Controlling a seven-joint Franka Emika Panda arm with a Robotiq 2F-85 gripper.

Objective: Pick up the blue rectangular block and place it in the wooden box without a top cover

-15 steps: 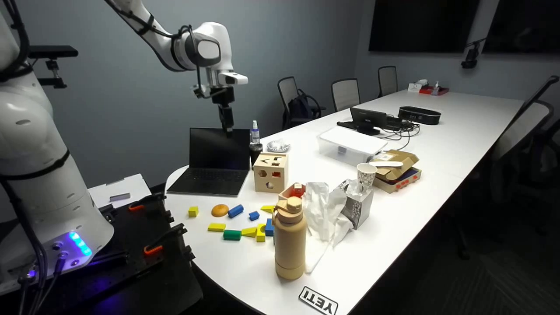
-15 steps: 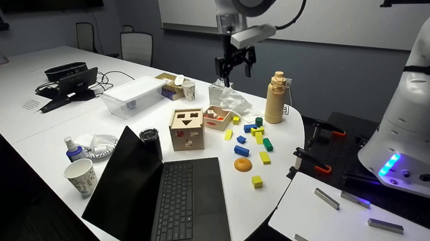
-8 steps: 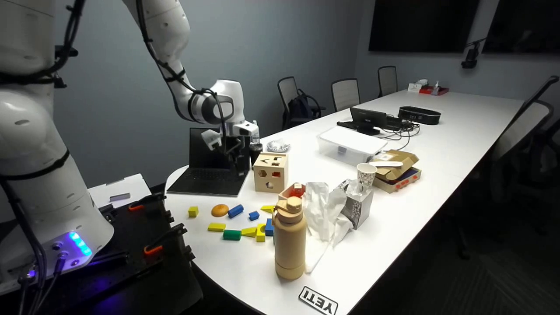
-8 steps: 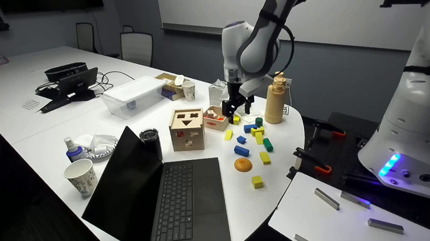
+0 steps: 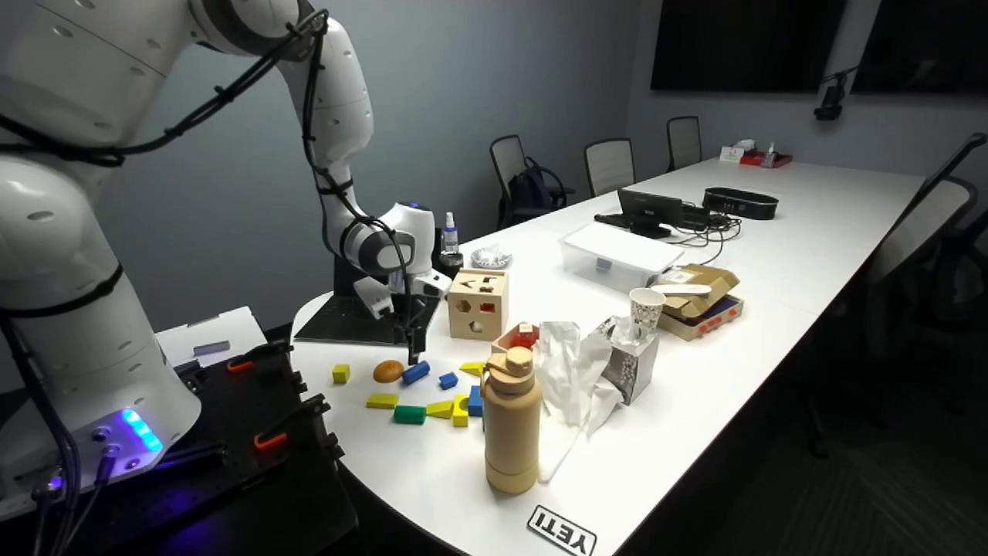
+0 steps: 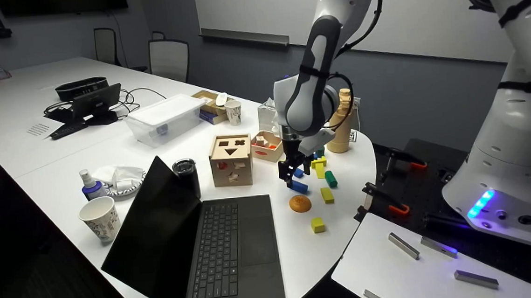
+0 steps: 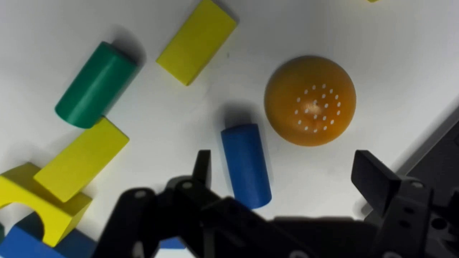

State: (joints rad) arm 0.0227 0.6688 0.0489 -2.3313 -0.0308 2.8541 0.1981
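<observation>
My gripper (image 7: 285, 168) is open and empty, low above the table, also in both exterior views (image 5: 412, 345) (image 6: 297, 175). A blue cylinder (image 7: 247, 166) lies between its fingers, nearer the left one in the wrist view. A tiny blue block (image 5: 448, 380) lies just beyond it, mostly hidden behind the gripper in the wrist view (image 7: 173, 243). A larger blue rectangular block (image 5: 475, 403) sits by a yellow arch. The pale wooden cube (image 6: 232, 170) has a top panel with shaped holes. Beside it, a low wooden box (image 6: 266, 156) is open on top and holds red and pale pieces.
An orange dome (image 7: 310, 101), yellow blocks (image 7: 196, 42) and a green cylinder (image 7: 96, 85) lie close around the gripper. A laptop (image 6: 235, 254) stands beside them. A tan bottle (image 5: 512, 425) and tissue box (image 5: 633, 367) stand past the blocks.
My arm has come down from high above the table to just over the blocks, at the blue cylinder. The fingers stay open. The blocks and boxes have not moved.
</observation>
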